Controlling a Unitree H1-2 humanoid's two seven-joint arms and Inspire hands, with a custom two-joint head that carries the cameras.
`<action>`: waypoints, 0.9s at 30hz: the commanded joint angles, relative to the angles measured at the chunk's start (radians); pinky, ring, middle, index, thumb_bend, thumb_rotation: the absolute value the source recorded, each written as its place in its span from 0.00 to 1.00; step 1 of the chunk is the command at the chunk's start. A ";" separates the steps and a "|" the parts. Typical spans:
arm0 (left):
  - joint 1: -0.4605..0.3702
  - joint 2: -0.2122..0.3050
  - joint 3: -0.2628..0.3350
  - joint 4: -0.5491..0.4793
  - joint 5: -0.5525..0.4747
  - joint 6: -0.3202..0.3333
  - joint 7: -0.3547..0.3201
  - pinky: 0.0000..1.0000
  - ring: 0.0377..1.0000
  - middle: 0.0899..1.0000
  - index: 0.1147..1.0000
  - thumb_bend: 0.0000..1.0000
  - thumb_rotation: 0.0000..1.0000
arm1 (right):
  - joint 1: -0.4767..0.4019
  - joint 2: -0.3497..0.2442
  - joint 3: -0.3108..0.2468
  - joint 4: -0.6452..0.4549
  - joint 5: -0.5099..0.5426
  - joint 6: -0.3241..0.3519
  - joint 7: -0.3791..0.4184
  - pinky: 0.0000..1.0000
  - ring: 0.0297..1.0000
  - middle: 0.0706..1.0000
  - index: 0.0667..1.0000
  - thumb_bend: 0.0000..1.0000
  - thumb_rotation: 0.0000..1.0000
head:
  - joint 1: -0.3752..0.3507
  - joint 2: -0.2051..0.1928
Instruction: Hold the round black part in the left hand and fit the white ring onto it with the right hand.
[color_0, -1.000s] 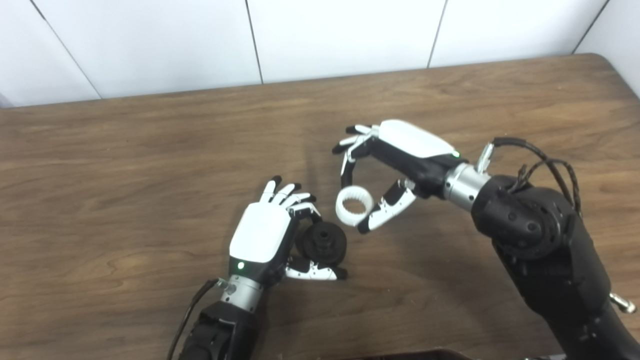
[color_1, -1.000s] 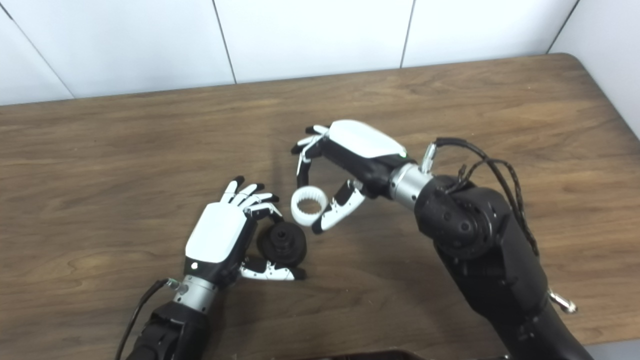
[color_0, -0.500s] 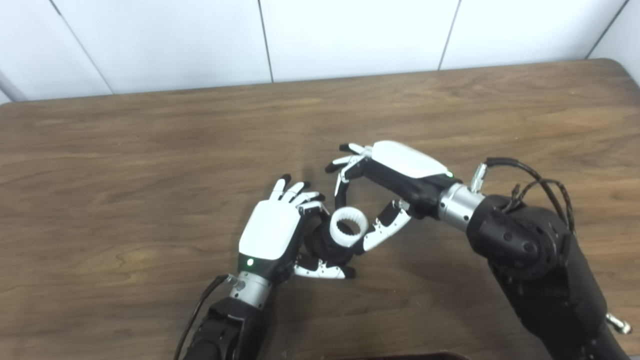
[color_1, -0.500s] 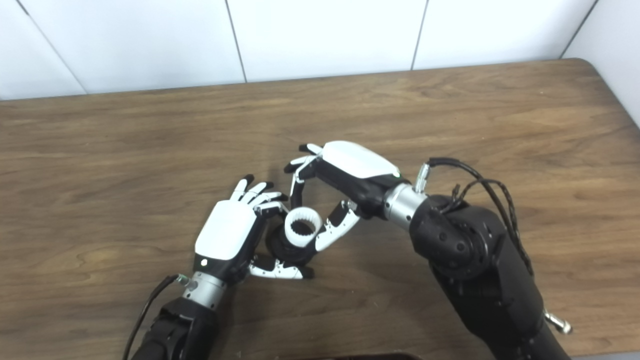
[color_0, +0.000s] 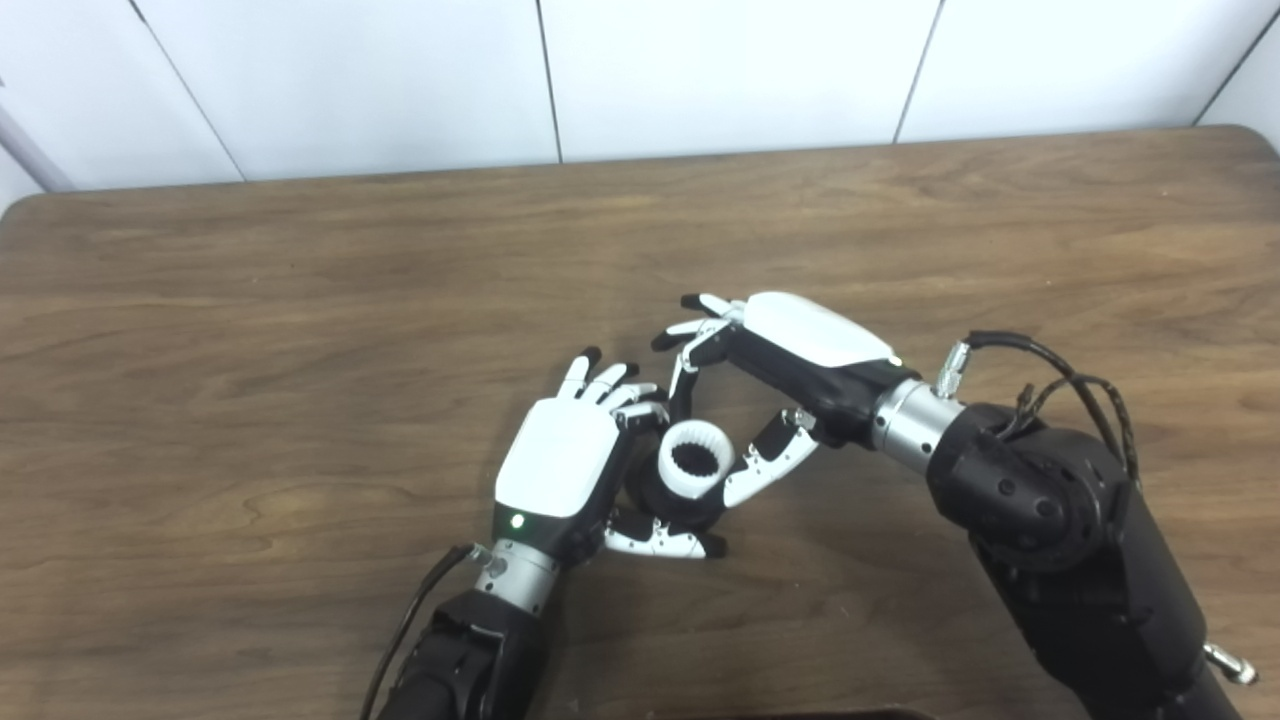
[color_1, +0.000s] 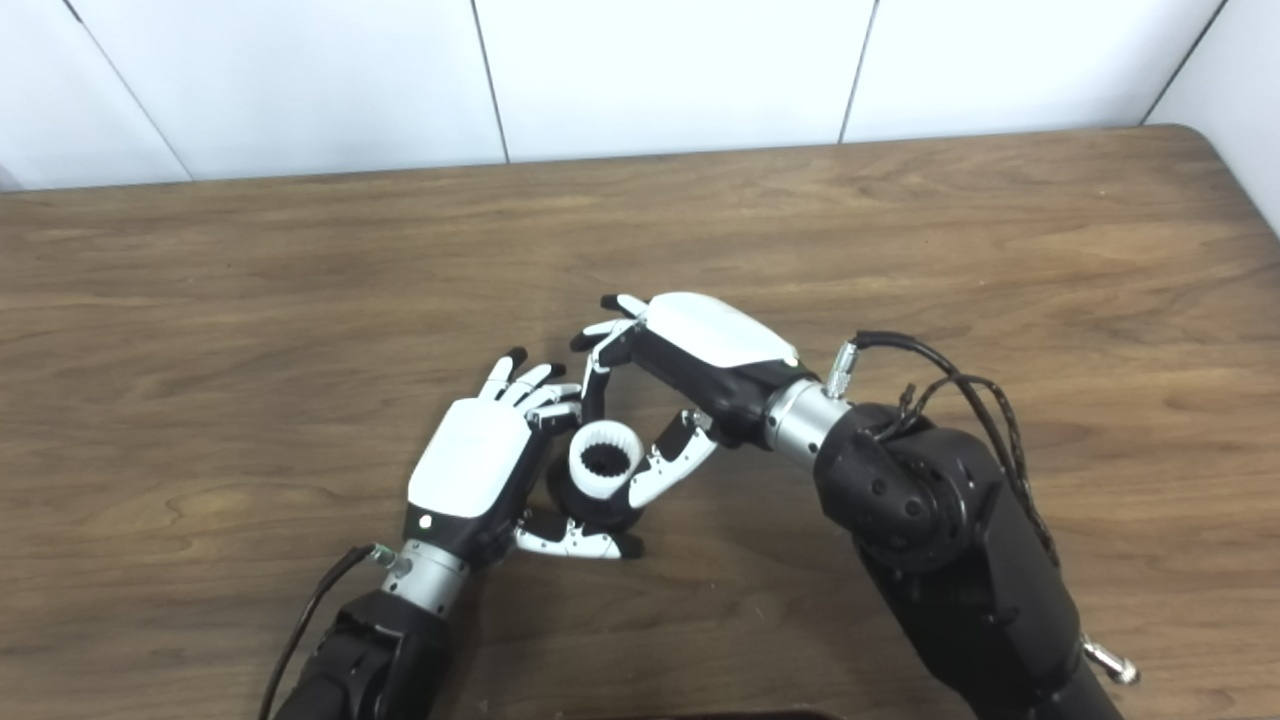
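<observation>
Left eye view: left hand (color_0: 560, 460) fingers grip the round black part (color_0: 668, 505) above the desk (color_0: 300, 330). Right hand (color_0: 790, 350) fingers pinch the white ring (color_0: 694, 460), which sits on top of that part.

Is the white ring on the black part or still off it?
On it: the ring sits atop the black part, pinched by the right hand. Whether it is fully seated, cannot tell.
</observation>
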 joint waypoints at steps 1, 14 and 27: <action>-0.015 -0.009 -0.003 -0.012 0.019 0.005 0.013 1.00 0.90 0.77 0.42 0.52 0.05 | -0.038 0.013 -0.002 -0.005 -0.011 -0.025 -0.034 1.00 1.00 0.86 0.45 0.52 0.13 | 0.002 0.002; -0.016 -0.019 -0.009 -0.020 0.023 0.018 0.007 1.00 0.90 0.77 0.42 0.52 0.05 | -0.034 0.012 0.001 0.029 -0.014 -0.053 -0.063 1.00 1.00 0.85 0.45 0.52 0.13 | 0.011 0.004; -0.020 -0.021 -0.012 -0.030 0.024 0.027 0.002 1.00 0.90 0.77 0.42 0.52 0.05 | -0.002 0.009 0.016 0.052 -0.014 -0.088 -0.082 1.00 0.99 0.84 0.45 0.52 0.13 | 0.016 0.009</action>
